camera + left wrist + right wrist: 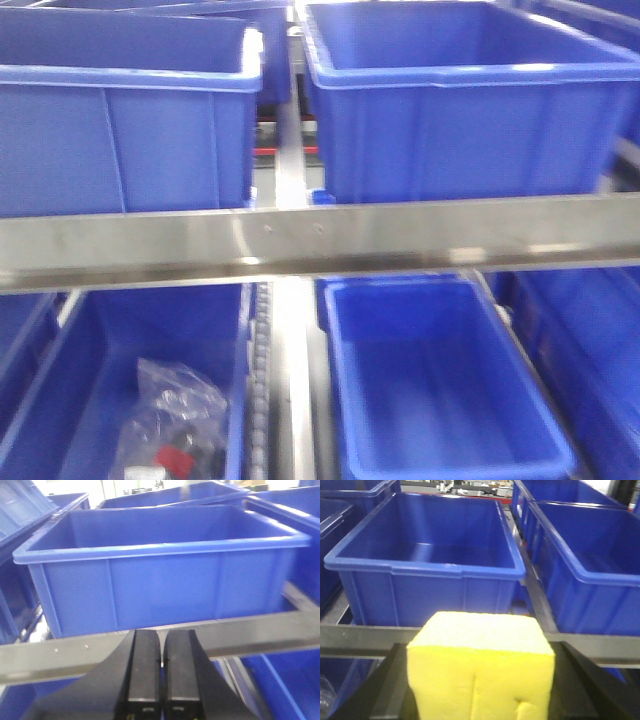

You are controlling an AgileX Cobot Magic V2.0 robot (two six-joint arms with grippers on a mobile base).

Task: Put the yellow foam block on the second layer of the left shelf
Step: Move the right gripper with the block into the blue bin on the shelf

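Note:
The yellow foam block (pixel 480 672) fills the bottom of the right wrist view. My right gripper (pixel 480 647) is shut on it, with one black finger (pixel 390 685) on each side, and the foam dents inward low down. It hangs in front of a steel shelf rail (pixel 350 640), facing an empty blue bin (pixel 425 567). In the left wrist view my left gripper (pixel 162 662) is shut with nothing between its pads, just before a shelf rail (pixel 260 635) and another blue bin (pixel 165 585). Neither gripper nor the block shows in the front view.
The front view shows a steel rail (pixel 320 240) with two blue bins (pixel 130 130) (pixel 470 110) above it. Below it are an empty bin (pixel 440 380) and a bin holding a clear plastic bag (pixel 175 425). A further bin (pixel 585 565) stands to the right.

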